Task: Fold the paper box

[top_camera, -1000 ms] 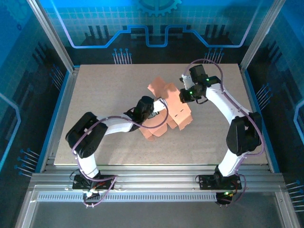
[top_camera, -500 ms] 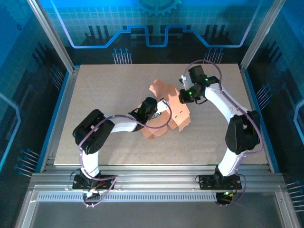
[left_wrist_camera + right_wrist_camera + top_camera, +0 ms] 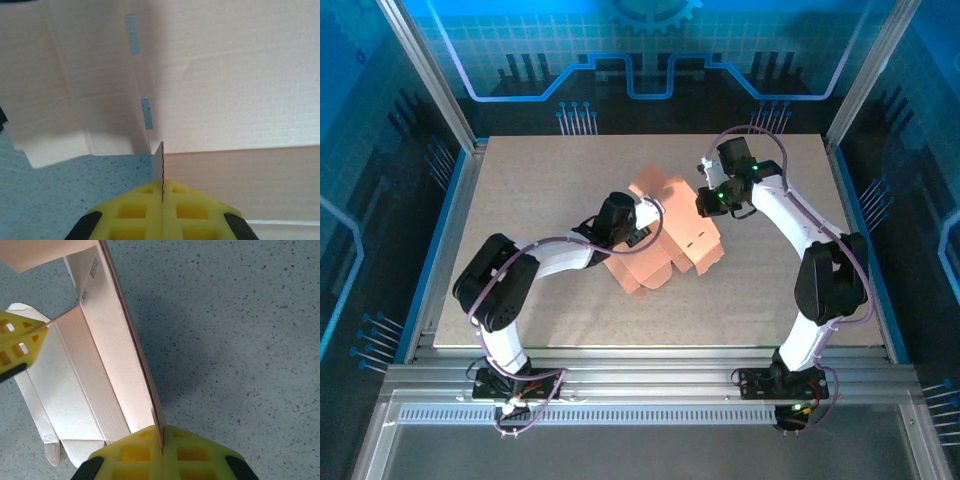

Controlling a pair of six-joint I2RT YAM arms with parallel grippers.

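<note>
The paper box (image 3: 675,245) is a salmon-orange die-cut sheet, partly folded, in the middle of the table. My left gripper (image 3: 650,212) is shut on the edge of one of its panels (image 3: 240,100); the cardboard edge stands pinched between the yellow fingers (image 3: 135,210). My right gripper (image 3: 705,203) is shut on the box's far right wall (image 3: 125,370), which stands upright on its edge between the yellow fingers (image 3: 195,455). In the right wrist view the left gripper's yellow fingers (image 3: 20,342) show at the left edge, on the opposite side of the box.
The grey speckled table (image 3: 540,190) stretches around the box on all sides. Metal frame posts (image 3: 430,90) and blue enclosure walls border it. Both arm bases stand at the near edge (image 3: 650,380).
The left gripper has turned a little in place. The right gripper has held almost still on its wall.
</note>
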